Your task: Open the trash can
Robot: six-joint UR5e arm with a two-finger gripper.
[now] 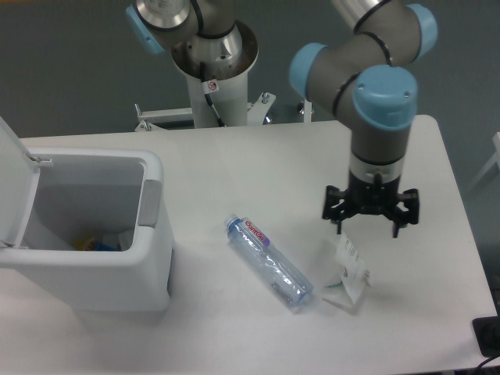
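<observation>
1. Starting nearest the camera, I have a clear plastic bottle [269, 262] lying on its side at about six o'clock on the table [258, 176]; just beside it, toward four o'clock, a crumpled clear wrapper [349, 272] rests on the surface.
2. At eight to nine o'clock sits the trash can [101, 250]; its lid [16, 183] stands swung up on the left edge and the grey push tab [150, 201] faces the bottle; I can see into the bin, with some small coloured scraps at the bottom.
3. Further back, at three o'clock, the gripper [367, 223] hangs pointing down above the wrapper, well apart from the can; its fingers [341, 221] are spread wide and hold nothing.
4. Beyond that, at twelve o'clock, the arm's base pedestal [212, 74] rises at the table's far edge.
5. My reading: the lid is already up, so the opening step looks done; the next move calls only for keeping the arm away from the lid, since a knock could drop it shut.
</observation>
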